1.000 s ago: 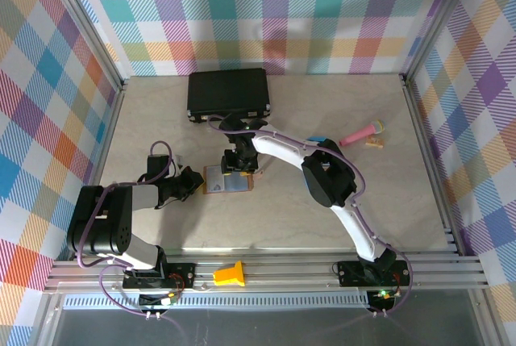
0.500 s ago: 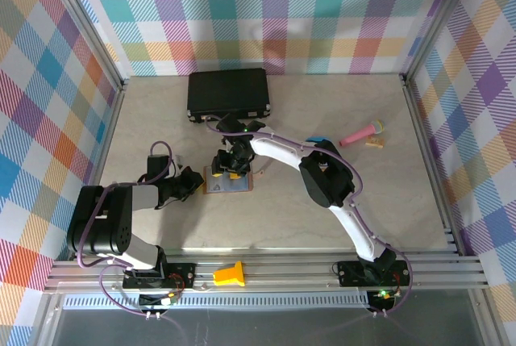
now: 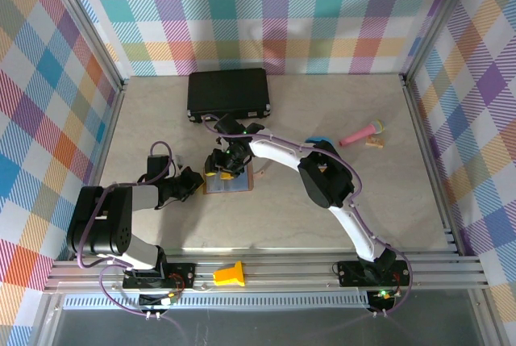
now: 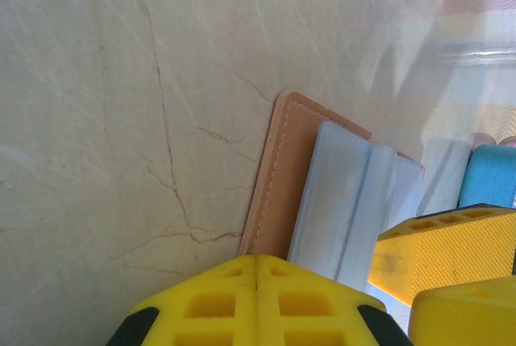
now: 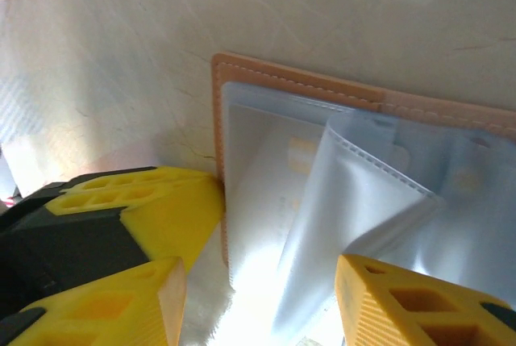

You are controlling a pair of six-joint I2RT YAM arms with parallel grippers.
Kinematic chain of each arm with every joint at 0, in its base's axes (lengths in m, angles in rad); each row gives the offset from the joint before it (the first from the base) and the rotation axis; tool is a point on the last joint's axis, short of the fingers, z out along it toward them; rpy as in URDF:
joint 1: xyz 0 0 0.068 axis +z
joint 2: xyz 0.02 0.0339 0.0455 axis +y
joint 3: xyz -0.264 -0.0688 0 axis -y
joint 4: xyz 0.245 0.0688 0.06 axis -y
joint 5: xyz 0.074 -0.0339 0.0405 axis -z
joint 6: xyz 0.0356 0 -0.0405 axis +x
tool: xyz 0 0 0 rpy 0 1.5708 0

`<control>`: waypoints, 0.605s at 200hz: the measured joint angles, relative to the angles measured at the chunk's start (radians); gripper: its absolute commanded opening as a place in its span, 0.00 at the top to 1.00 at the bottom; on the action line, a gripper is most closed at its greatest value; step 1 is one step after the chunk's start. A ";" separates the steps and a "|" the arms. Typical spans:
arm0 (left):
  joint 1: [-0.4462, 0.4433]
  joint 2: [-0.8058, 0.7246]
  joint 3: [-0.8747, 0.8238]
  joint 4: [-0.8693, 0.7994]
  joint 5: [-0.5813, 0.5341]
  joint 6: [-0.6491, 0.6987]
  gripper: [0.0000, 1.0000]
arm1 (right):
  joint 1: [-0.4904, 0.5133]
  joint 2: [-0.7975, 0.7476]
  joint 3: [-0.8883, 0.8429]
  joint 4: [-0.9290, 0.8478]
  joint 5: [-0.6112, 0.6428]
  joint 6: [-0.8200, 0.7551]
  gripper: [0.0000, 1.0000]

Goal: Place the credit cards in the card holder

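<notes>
Left gripper [image 4: 256, 273]: you had its yellow fingers pressed together, with the tips touching the left edge of the card holder, low over the table.
Right gripper [image 5: 260, 281]: your fingers stood apart, one on either side of the pale pockets, directly above the holder. Whether they pinched anything, you could not tell.
Card holder [image 4: 272, 177]: it lay open and flat on the table [image 3: 322, 217], between your two grippers and in front of the black case [image 3: 228, 92]. Its leather rim framed bluish-grey pockets [image 5: 371, 193], and one clear flap was lifted.
Cards: a pale sheet [image 5: 266, 193] with a small yellowish patch showed inside the left pocket (card or lining, you could not tell).
Elsewhere: a pink toy microphone [image 3: 361, 133] lay well apart, at the far right of the table.
</notes>
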 measured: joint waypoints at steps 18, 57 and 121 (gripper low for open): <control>0.000 -0.011 0.000 -0.020 -0.002 0.000 0.92 | 0.003 0.000 0.000 0.016 -0.011 0.006 0.49; 0.000 -0.041 0.001 -0.070 -0.009 0.004 0.86 | 0.005 0.000 0.000 0.033 -0.026 0.018 0.49; 0.000 -0.089 0.014 -0.128 -0.029 0.004 0.77 | 0.005 0.000 0.000 0.055 -0.042 0.029 0.49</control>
